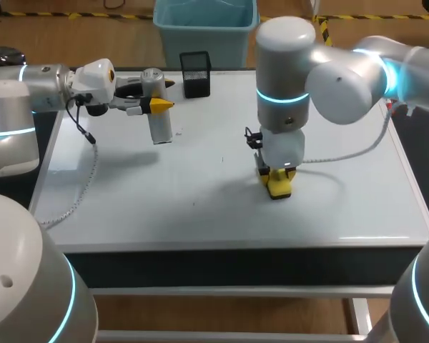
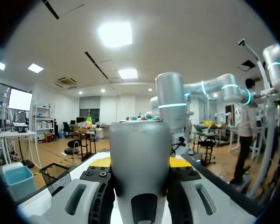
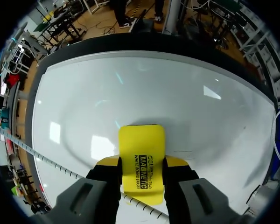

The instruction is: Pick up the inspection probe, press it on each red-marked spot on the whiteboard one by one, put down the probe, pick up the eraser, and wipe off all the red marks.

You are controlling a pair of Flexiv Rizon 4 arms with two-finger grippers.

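Note:
My left gripper (image 1: 156, 106) is shut on the inspection probe (image 1: 157, 107), a grey and white cylinder held upright above the far left of the whiteboard (image 1: 200, 179). In the left wrist view the probe (image 2: 140, 163) fills the gap between the fingers of the left gripper (image 2: 140, 164). My right gripper (image 1: 277, 175) is shut on the yellow eraser (image 1: 279, 184), which rests flat on the board right of the middle. Seen from the right wrist, the eraser (image 3: 142, 161) sits in the right gripper (image 3: 142, 164) against the whiteboard (image 3: 130, 93). No red marks show on the board.
A black mesh holder (image 1: 195, 73) stands at the board's far edge, near the probe. The left arm's white cable (image 1: 86, 171) hangs down onto the board's left side. The right arm's cable (image 1: 343, 153) loops over the right side.

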